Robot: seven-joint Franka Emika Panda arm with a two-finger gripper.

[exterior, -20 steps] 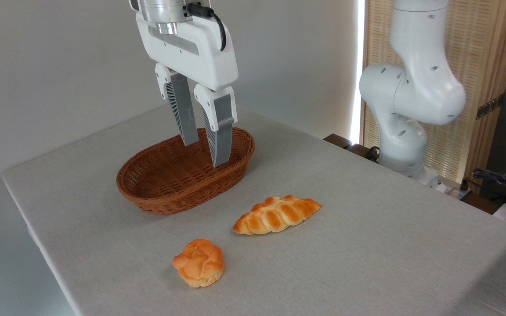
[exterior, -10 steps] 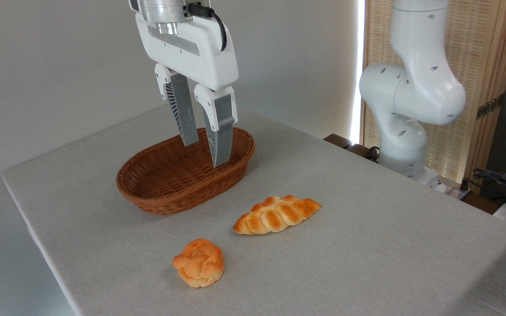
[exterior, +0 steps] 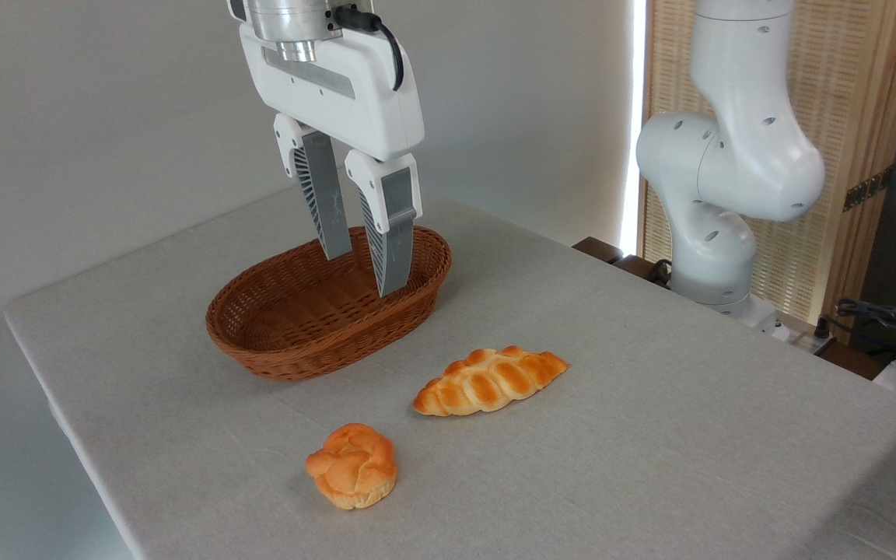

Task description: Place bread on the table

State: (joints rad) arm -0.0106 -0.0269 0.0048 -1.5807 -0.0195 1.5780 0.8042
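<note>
Braided golden-orange bread (exterior: 491, 380) lies flat on the grey-clothed table (exterior: 650, 435); untouched.

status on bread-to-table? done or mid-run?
Looks done: the bread lies flat on the table, outside the basket, which shows nothing inside. In hand: nothing; the gripper hangs open and empty above the basket. Left: apparently only pulling the arm away. A small round bun also sits on the cloth, nearer the camera.

Arm (exterior: 728, 155) base at right, wrist reaching in from the top, gripper (exterior: 362, 272) pointing down, slightly tilted, both fingers (exterior: 390, 233) parted fully, holding nothing.
</note>
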